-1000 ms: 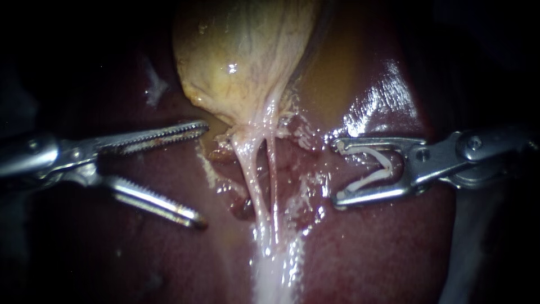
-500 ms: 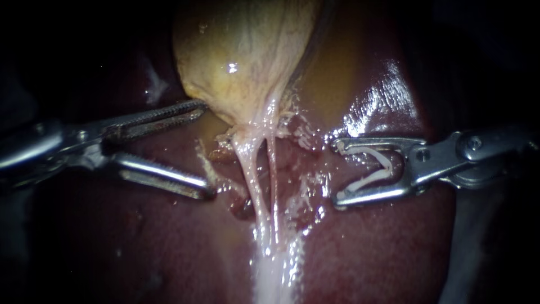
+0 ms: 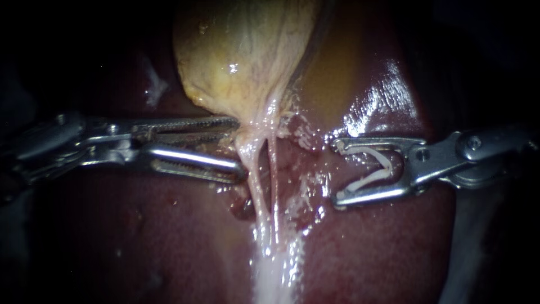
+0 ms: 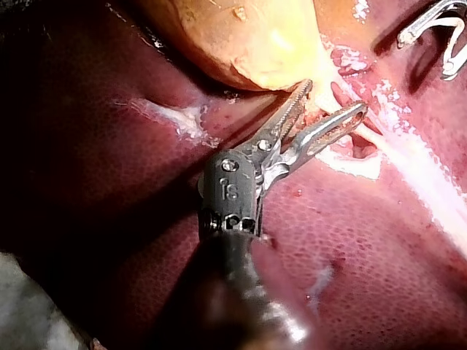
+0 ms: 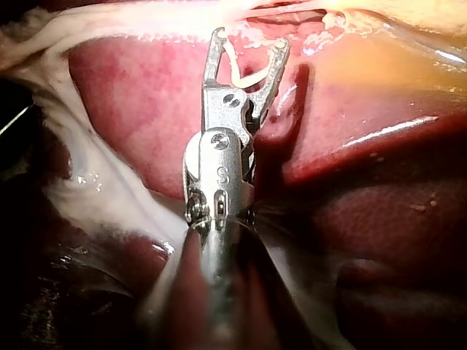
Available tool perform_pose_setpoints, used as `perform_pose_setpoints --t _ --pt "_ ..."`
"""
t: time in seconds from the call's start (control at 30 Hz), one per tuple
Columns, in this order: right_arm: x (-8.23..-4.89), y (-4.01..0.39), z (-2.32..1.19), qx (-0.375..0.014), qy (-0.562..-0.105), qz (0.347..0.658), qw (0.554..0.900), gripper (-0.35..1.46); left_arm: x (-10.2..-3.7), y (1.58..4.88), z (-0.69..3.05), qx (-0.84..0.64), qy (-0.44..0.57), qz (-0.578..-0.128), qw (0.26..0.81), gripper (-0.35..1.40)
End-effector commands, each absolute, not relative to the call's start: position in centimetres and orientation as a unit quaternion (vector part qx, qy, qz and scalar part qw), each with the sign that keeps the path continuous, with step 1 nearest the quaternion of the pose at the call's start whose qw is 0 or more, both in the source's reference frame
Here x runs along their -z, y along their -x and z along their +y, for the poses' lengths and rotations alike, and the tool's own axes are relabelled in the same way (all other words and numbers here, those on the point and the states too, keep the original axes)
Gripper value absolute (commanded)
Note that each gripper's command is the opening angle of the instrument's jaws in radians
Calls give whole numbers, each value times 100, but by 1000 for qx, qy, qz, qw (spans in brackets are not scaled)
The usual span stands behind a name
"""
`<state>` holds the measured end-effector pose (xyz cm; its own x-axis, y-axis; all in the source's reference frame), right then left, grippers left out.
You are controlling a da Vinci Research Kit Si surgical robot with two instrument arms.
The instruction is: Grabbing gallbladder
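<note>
Gallbladder (image 3: 242,56) is lying pale and yellow at the top of the endoscope view, resting on the dark red liver (image 3: 169,236) and narrowing downward into a thin neck. From that neck two pale tubes (image 3: 254,180) are running down side by side over the liver. The left instrument (image 3: 239,145) is lying almost level across the liver, and its end effector is standing apart: the toothed upper jaw is touching the lowest edge of the gallbladder, while the shiny lower jaw is ending just beside the nearer tube. A clear gap is showing between the two, and neither is clamping the tissue at the tips. The left wrist view is showing the same: the left instrument (image 4: 334,98) is sitting with its jaws spread just under the tapered end of the gallbladder (image 4: 248,36), reddish tissue lying in the gap. The right instrument (image 3: 337,171) is hovering over the liver, well apart from the tubes. Its end effector is standing wide and holding a white clip (image 3: 371,169), one leg lying against each jaw. In the right wrist view the clip (image 5: 248,69) is sitting bent between those jaws.
</note>
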<state>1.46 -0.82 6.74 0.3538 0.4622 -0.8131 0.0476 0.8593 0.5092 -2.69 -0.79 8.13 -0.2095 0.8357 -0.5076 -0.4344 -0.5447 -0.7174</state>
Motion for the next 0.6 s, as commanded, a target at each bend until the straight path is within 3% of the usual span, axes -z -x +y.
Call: perform_pose_setpoints --t 0.03,0.4,0.6 --pt "-673 -146 -82 -131 -230 553 790 50 -815 268 -79 -748 462 -219 424 42" --pt "-673 -146 -82 -131 -230 553 790 50 -826 267 -72 -747 453 -222 434 37" --pt "-673 -146 -82 -131 -230 553 790 50 -828 267 -70 -734 445 -235 455 22"
